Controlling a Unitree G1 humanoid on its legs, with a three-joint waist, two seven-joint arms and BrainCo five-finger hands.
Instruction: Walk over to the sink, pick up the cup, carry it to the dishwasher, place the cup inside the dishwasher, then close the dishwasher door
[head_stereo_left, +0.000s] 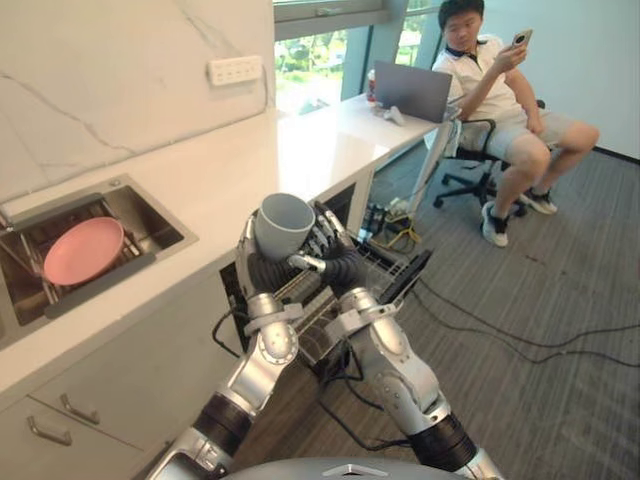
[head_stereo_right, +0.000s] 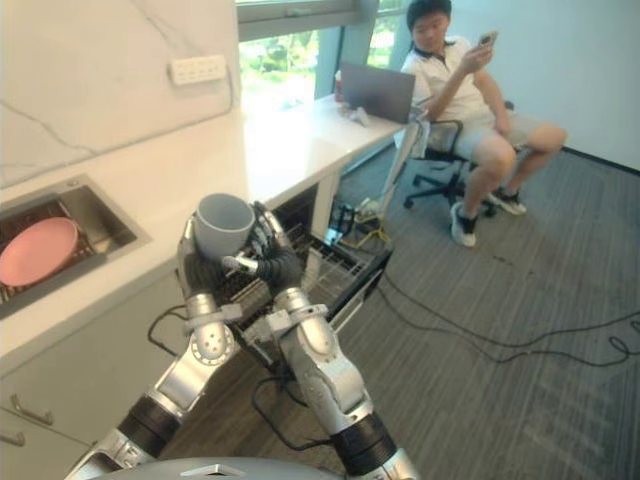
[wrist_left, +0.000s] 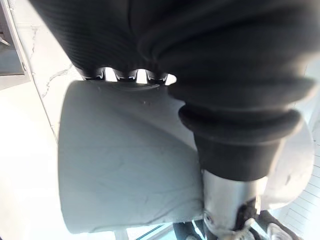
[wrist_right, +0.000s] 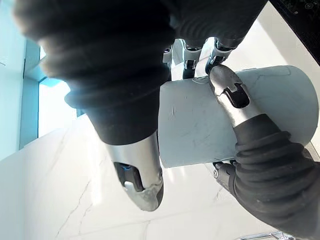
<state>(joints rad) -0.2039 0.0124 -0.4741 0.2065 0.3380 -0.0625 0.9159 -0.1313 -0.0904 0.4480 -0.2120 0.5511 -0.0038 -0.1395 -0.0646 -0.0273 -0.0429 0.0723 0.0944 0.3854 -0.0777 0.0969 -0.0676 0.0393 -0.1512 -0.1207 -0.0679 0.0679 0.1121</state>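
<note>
The left hand (head_stereo_left: 256, 268) has fingers curled round the grey cup (head_stereo_left: 284, 222), held upright beside the open right hand over the open dishwasher (head_stereo_left: 400, 272) (rack pulled out). Pickup and carry look done; placing the cup inside and closing the door are left. Farther off, the sink (head_stereo_left: 152, 216) holds a pink plate (head_stereo_left: 82, 250).

White bench with inset sink; grey carpeted floor.
The bench (head_stereo_left: 230, 160) runs along the marbled wall toward the window. A steel sink (head_stereo_left: 152, 218) is set into its near end, with a pink plate (head_stereo_left: 83, 250) inside. An open laptop (head_stereo_left: 412, 90) stands at the far end. On the floor (head_stereo_left: 570, 290): loose cables (head_stereo_left: 500, 332) and a wheeled chair (head_stereo_left: 468, 182).
</note>
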